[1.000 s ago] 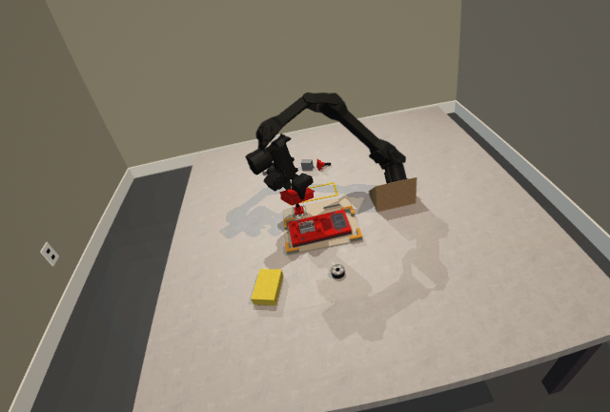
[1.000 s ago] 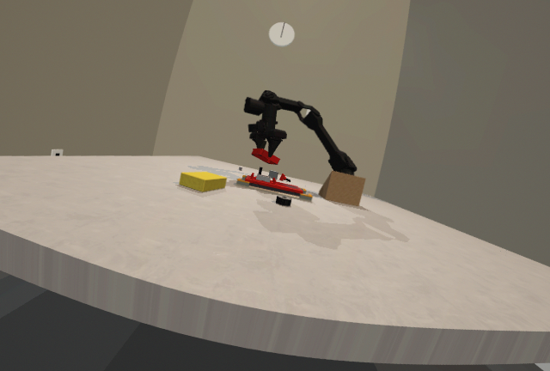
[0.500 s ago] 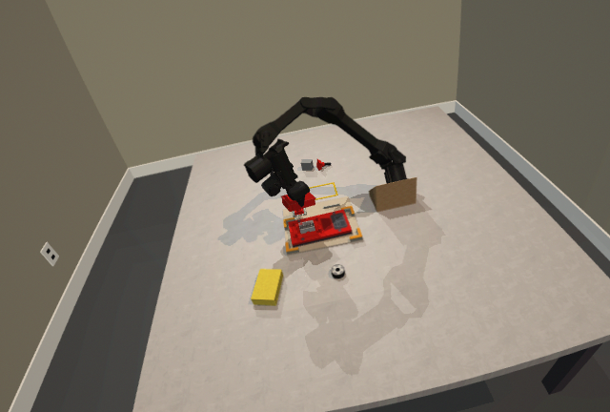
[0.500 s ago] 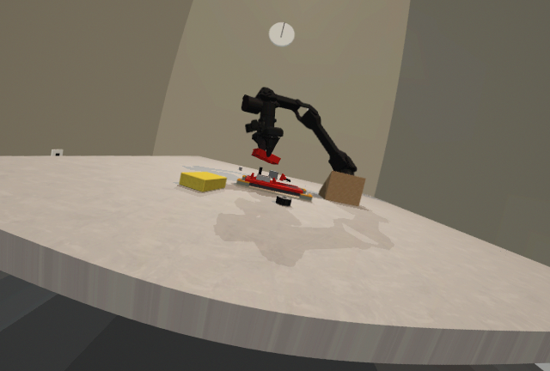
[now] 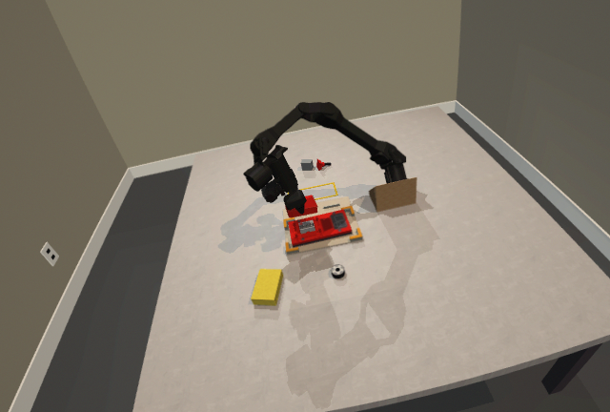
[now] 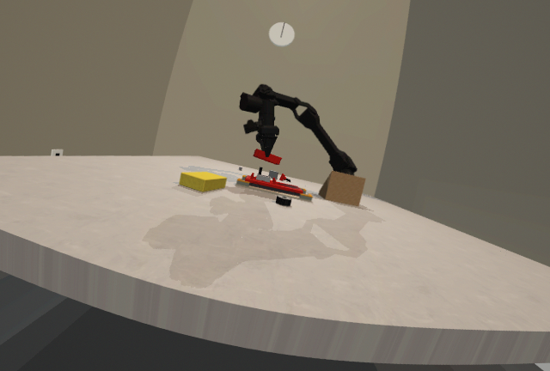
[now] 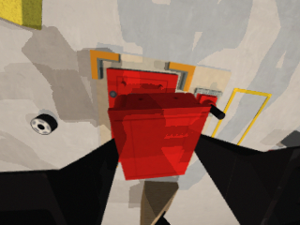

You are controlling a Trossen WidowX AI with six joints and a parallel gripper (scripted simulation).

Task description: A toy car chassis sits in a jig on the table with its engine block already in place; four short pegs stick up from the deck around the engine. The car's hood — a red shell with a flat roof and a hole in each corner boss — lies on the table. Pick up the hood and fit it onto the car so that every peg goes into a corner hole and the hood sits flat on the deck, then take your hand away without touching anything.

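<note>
My gripper [image 5: 301, 210] [image 6: 267, 154] [image 7: 156, 138] is shut on the red hood [image 5: 310, 206] [image 6: 272, 159] [image 7: 155, 152], one finger on each side. The hood is in the air above the rear left edge of the jig in the top view, tilted in the exterior view. The red chassis [image 5: 315, 236] [image 6: 289, 187] [image 7: 141, 81] lies below in the jig [image 5: 356, 236] [image 6: 306, 197] [image 7: 105, 55] with orange corners. The grey engine block [image 5: 306, 226] [image 6: 263, 178] sits on its deck; the hood hides it in the wrist view. The pegs are too small to count.
A black-handled red part stands beside the jig. A wheel [image 5: 337, 271] [image 6: 283, 200] [image 7: 43, 124] and yellow block [image 5: 267, 286] [image 6: 202, 180] [image 7: 30, 13] lie in front. Behind are a yellow outline, grey block [image 5: 307, 164] and red cone [image 5: 320, 164]. A brown wedge [image 5: 396, 195] [image 6: 344, 188] stands by the arm's base.
</note>
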